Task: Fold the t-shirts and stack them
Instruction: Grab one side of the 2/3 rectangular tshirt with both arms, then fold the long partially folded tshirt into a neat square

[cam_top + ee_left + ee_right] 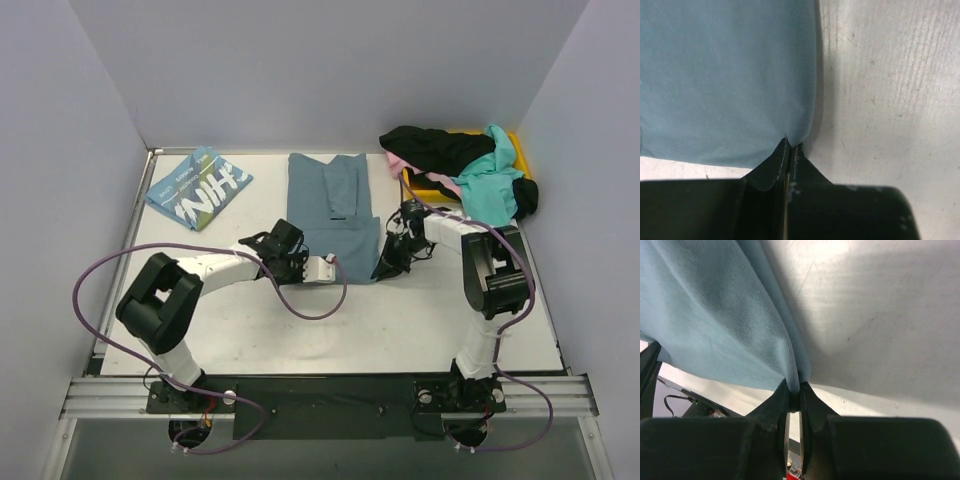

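A plain slate-teal t-shirt [335, 205] lies lengthwise in the middle of the table, folded into a long strip. My left gripper [303, 264] is shut on its near left corner; in the left wrist view the cloth [725, 75] runs into the closed fingertips [790, 146]. My right gripper [387, 264] is shut on the near right corner, with a pinched fold of the cloth [725, 315] between its fingertips [795, 389]. A light-blue t-shirt [198, 187] with big white letters lies folded at the far left.
A yellow bin [516, 152] at the far right corner holds a heap of black [435, 146], pink [399, 162] and bright turquoise [492, 185] shirts that spill over its rim. Grey walls close in the table on three sides. Purple cables loop beside both arms.
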`<state>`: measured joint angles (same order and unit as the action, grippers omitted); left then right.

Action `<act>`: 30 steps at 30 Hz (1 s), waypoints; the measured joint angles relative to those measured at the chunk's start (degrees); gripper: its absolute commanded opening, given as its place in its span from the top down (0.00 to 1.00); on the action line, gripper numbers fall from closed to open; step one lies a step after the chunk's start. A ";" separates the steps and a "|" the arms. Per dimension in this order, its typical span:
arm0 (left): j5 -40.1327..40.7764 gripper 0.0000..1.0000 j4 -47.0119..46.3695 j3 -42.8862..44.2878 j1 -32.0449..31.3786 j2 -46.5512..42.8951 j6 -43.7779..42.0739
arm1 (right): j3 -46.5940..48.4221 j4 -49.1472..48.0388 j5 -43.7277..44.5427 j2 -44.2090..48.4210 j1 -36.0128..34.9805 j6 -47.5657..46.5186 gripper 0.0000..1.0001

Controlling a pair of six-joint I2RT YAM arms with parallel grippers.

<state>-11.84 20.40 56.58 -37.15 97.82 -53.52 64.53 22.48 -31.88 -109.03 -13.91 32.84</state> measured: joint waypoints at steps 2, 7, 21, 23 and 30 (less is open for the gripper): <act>0.35 1.00 0.85 0.00 -0.02 -0.48 0.15 | -0.92 0.20 -0.15 1.27 -0.02 -0.87 1.00; -0.79 1.00 7.21 0.00 -0.24 -6.05 0.83 | -5.33 2.99 -0.66 9.46 -1.53 -3.67 1.00; -19.32 1.00 44.98 3.50 -1.92 -34.97 -0.66 | -15.50 20.13 -7.56 44.41 -21.73 -5.31 1.00; -21.59 1.00 47.69 5.14 -1.92 -37.38 1.33 | -15.47 21.55 -9.62 46.51 -23.37 -4.07 1.00; -22.16 1.00 44.44 8.61 2.47 -33.86 11.89 | -10.49 24.11 -13.51 36.39 -15.32 -5.81 1.00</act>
<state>-34.00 64.84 65.19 -34.68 63.96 -41.63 54.04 46.59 -45.39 -72.64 -29.23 27.03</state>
